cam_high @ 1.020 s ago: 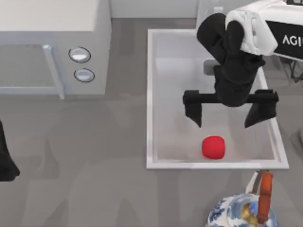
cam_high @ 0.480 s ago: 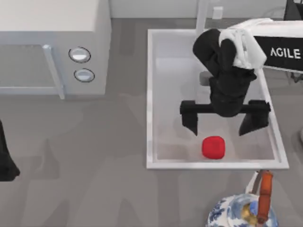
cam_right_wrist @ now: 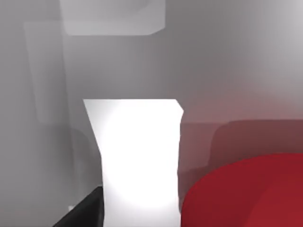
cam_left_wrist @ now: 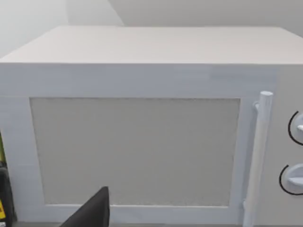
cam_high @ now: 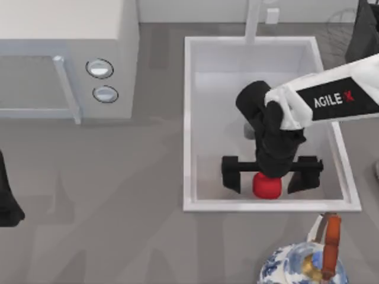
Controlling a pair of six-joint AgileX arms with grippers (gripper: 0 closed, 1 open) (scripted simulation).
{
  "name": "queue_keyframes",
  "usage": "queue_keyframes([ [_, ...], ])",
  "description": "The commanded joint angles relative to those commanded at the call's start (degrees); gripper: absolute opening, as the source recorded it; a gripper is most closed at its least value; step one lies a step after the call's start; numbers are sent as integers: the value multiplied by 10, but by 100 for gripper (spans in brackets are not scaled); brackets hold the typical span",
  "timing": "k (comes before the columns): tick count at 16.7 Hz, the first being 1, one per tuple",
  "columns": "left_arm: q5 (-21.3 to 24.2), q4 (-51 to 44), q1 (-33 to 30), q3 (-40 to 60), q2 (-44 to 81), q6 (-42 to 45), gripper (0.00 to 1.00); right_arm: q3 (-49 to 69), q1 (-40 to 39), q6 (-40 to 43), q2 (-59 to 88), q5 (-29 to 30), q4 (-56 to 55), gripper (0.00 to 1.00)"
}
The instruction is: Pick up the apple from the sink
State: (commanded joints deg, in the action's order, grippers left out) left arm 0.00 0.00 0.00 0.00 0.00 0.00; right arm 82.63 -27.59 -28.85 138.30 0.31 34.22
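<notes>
Far left edge of the top view: your left arm (cam_high: 7, 198) sits parked, just a black sliver showing, so you can't tell how its fingers stand. Its wrist camera faces the microwave (cam_left_wrist: 142, 132) head-on, door panel, vertical handle (cam_left_wrist: 258, 156) and the edges of two knobs in sight.

Next over, top view, the white microwave (cam_high: 65, 35) fills the upper left of the table, two round knobs (cam_high: 99, 68) on its right face.

Right of that is the sink (cam_high: 188, 118), white rim, pale walls, faucet post (cam_high: 253, 18) at its far edge. Your right gripper (cam_high: 271, 177) is down inside the basin near the front wall, fingers spread wide. The apple (cam_high: 266, 186) lies on the sink floor by the front rim, right between the two fingers (cam_high: 231, 176), neither one visibly touching it; the gripper body covers the apple's upper part. The right arm's white link (cam_high: 331, 97) with the AGILEX lettering reaches in from the right.

Right wrist view: apple (cam_right_wrist: 246, 194) looms close and red against the pale sink wall (cam_right_wrist: 94, 71).

Bottom right of the top view, outside the sink's front rim, a blue-and-white kettle (cam_high: 296, 266) with a brown handle.
</notes>
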Motion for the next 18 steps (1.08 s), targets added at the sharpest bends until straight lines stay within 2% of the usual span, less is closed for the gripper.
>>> queue_keyframes([
  [4,0,0,0,0,0,0,100,-1,0,0,2,0,-3,100],
  [17,0,0,0,0,0,0,100,-1,0,0,2,0,-3,2],
  [18,0,0,0,0,0,0,100,-1,0,0,2,0,-3,0],
])
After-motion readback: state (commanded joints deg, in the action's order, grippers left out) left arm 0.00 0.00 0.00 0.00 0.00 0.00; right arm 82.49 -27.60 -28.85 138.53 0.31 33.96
